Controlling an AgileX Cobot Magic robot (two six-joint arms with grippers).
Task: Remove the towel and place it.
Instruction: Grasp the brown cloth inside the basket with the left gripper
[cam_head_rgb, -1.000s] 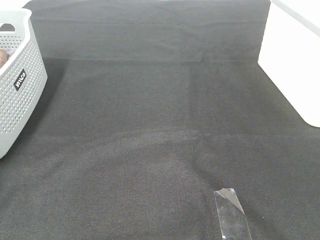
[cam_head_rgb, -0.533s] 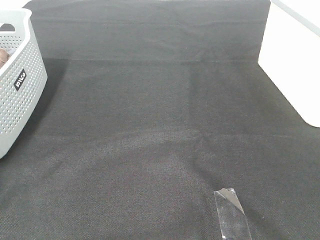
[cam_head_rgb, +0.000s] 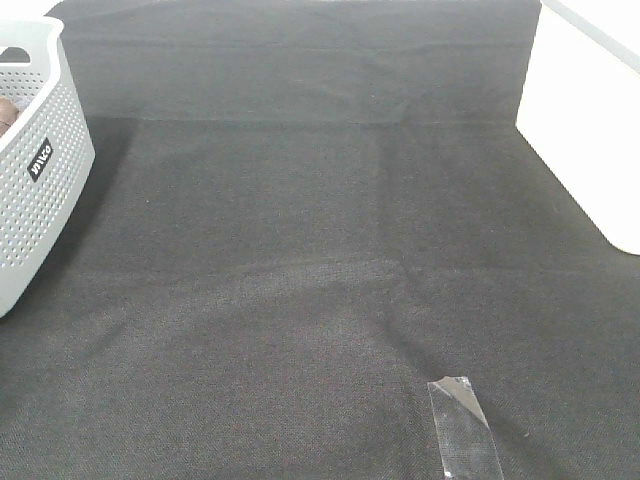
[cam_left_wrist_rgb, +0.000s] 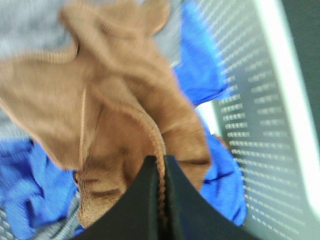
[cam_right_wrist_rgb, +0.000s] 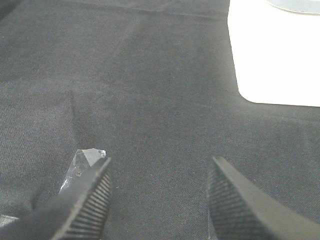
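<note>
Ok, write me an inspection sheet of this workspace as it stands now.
Surface: black tablecloth covers the table, faintly creased.
Job's things: brown towel is being lifted out of the perforated basket, from among a blue cloth and some grey fabric.
Clutter: clear tape strip on the tablecloth near the front edge, one end curled up.
Grippers: left gripper is shut on the towel's stitched edge; right gripper is open over the tablecloth beside the tape, holding nothing.
Cables: nothing seen.
Surroundings: white surface to the right of the tablecloth.
</note>
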